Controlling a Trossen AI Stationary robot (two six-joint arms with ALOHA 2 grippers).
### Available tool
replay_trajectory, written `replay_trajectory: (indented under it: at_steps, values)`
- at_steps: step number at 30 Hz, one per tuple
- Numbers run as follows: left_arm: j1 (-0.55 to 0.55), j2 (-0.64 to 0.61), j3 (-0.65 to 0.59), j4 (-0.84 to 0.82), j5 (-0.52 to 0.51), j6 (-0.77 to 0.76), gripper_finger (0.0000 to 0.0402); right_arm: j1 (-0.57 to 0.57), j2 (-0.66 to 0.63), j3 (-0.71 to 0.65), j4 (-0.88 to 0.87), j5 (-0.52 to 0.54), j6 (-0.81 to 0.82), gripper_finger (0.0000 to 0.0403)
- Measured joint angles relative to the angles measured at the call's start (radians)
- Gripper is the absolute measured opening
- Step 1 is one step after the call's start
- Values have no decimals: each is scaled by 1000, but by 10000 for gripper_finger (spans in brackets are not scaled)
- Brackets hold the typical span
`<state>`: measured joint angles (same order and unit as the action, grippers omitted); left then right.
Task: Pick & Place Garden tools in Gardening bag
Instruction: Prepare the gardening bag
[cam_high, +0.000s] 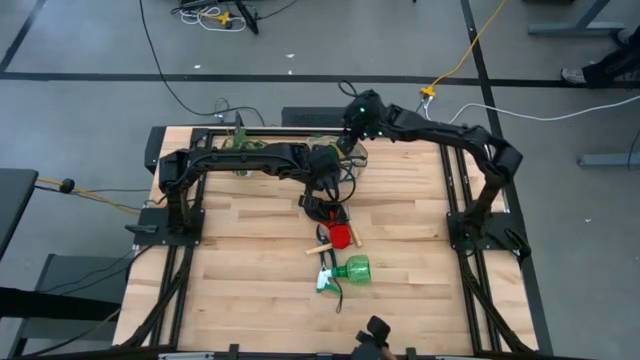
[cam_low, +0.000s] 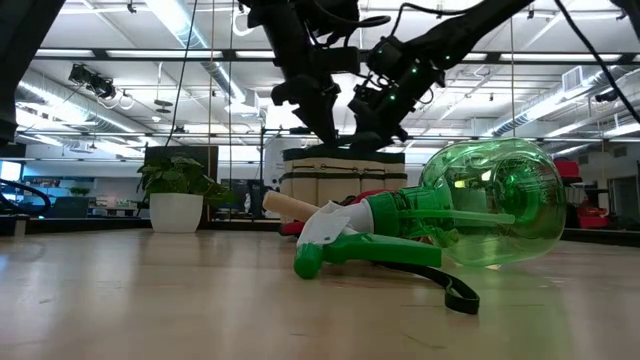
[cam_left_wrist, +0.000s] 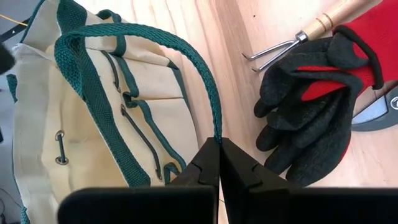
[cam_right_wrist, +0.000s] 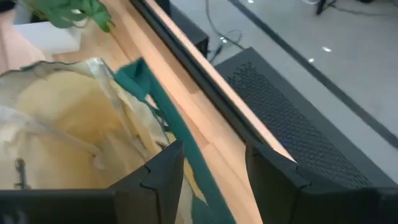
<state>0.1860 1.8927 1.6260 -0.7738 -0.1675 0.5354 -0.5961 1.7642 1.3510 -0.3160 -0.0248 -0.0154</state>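
Note:
The beige gardening bag (cam_left_wrist: 93, 112) with green trim stands at the table's far middle (cam_high: 335, 150), largely under both arms. My left gripper (cam_left_wrist: 219, 146) is shut on one of its green loop handles. My right gripper (cam_right_wrist: 214, 165) is open over the bag's far rim, and the other green handle (cam_right_wrist: 165, 118) runs between its fingers. Black gloves (cam_left_wrist: 311, 112) lie on the table beside the bag, next to the wooden-handled hand tool (cam_left_wrist: 323, 25) and the shears (cam_left_wrist: 376, 112). The green spray bottle (cam_high: 350, 270) lies on its side nearer the front. My left gripper pinches the green loop handle (cam_left_wrist: 215, 127) between its two fingertips, where the strap comes down toward the bag's side. The strap arches from the fingers over to the bag's top edge. My right gripper's fingers stand on either side of the other handle strap (cam_right_wrist: 189, 152); whether they touch it, I cannot tell.
A potted green plant (cam_high: 240, 140) stands at the table's far left of the bag, also seen in the low view (cam_low: 180, 190). The table's far edge and a black rail (cam_right_wrist: 205, 87) run just beyond the bag. Bare wood lies at the left and right (cam_high: 420, 230).

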Motion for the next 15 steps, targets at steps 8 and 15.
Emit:
replay_trajectory:
  at_steps: [8,15]
  values:
    - [0,0,0,0,8,1,2,9,20,21,-22,-40,-27,173]
    - [0,0,0,6,8,2,2,15,20,21,-61,-2,-48,173]
